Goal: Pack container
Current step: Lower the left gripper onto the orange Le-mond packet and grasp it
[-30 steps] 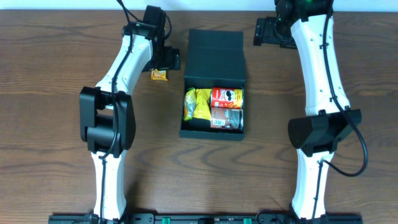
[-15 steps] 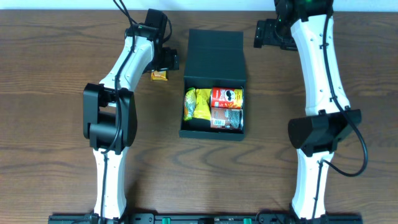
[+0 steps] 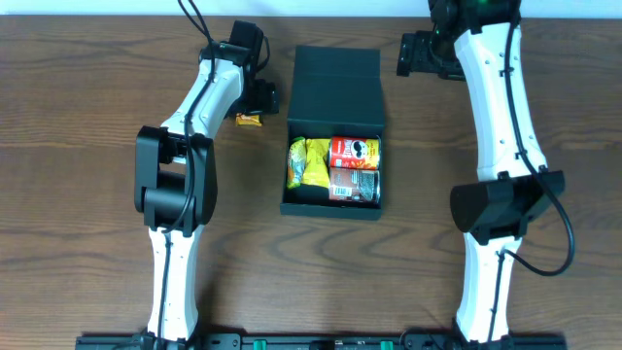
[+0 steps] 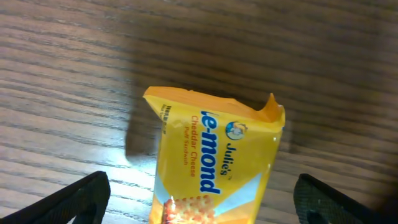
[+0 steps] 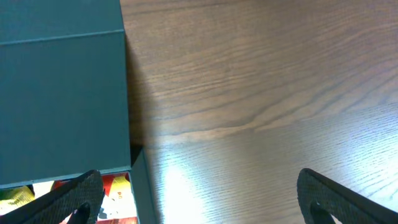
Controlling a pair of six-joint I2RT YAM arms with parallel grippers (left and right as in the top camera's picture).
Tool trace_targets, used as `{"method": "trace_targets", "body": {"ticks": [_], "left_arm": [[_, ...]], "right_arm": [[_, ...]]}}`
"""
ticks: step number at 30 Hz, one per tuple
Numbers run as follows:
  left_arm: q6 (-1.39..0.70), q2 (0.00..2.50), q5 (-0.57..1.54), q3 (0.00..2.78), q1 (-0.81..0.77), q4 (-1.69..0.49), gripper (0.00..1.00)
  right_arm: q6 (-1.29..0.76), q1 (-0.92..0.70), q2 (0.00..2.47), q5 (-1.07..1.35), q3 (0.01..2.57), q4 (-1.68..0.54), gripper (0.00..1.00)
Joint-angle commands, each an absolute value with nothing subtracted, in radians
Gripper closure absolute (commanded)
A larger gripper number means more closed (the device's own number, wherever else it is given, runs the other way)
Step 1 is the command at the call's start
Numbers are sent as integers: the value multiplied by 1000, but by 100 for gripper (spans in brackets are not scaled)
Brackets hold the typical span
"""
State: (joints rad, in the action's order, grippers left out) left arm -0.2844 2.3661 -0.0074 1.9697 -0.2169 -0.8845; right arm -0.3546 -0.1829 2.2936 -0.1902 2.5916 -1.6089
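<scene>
The dark teal container point(image 3: 333, 97) lies open mid-table, lid flap folded back. Inside are two yellow packets point(image 3: 309, 163) and two other snacks point(image 3: 355, 154). A small yellow snack packet point(image 3: 250, 119) lies on the table left of the container; in the left wrist view this packet point(image 4: 214, 165) lies flat between the open fingers. My left gripper point(image 3: 260, 97) is open just above it. My right gripper point(image 3: 420, 53) is open over bare table, right of the lid, whose edge point(image 5: 62, 93) shows in the right wrist view.
The brown wooden table point(image 3: 87, 194) spreads all around. Both arms reach in from the front edge, one on each side of the container. A white wall strip runs along the back edge.
My left arm's elbow has shifted slightly right and the wrist has turned a little over the small yellow packet. The right arm and the container have not moved.
</scene>
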Motion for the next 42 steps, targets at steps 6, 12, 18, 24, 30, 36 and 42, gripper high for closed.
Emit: {"method": "trace_targets", "body": {"ticks": [6, 12, 18, 24, 30, 36, 42], "left_arm": [[-284, 2379, -36, 1972, -212, -881, 17], [-285, 2379, -33, 1972, -212, -883, 23], [-285, 2379, -33, 1972, -212, -890, 36], [-284, 2379, -33, 1972, -212, -893, 40], [-285, 2379, -34, 1972, -212, -901, 47], [-285, 2379, -33, 1972, -212, -936, 46], [-285, 2378, -15, 1972, -212, -965, 46]], "right_arm": [[-342, -183, 2289, -190, 2604, -1616, 1], [-343, -183, 2289, -190, 2604, -1616, 1], [-343, -183, 2289, -190, 2604, -1616, 1], [-343, -183, 2289, -190, 2604, -1616, 1], [-343, -183, 2289, -190, 2604, -1616, 1], [-343, -183, 2289, -191, 2604, -1613, 1], [-343, -183, 2289, -191, 2604, -1606, 1]]}}
